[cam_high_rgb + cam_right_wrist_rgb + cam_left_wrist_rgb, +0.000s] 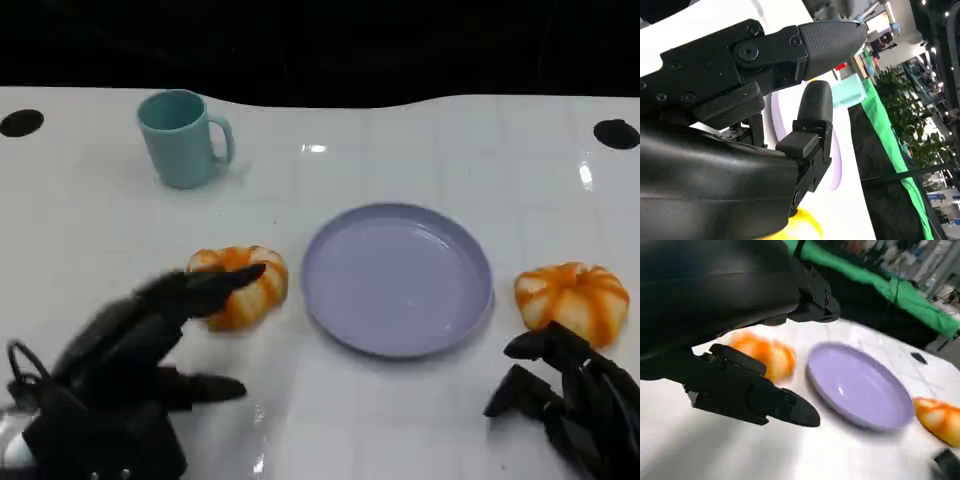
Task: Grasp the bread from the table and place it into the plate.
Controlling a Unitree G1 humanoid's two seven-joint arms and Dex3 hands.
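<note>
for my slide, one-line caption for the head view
Left hand reaches toward a bread beside the empty purple plate.

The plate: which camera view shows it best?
The head view: the whole purple plate lies unobstructed, empty. The left wrist view shows it whole too, but blurred and slanted. The right wrist view gives slivers of it behind the right hand.

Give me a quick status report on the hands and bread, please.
Left hand open, fingers over left bread, no grip yet. Right hand mostly closed, near right bread. Plate bare, path clear.
</note>
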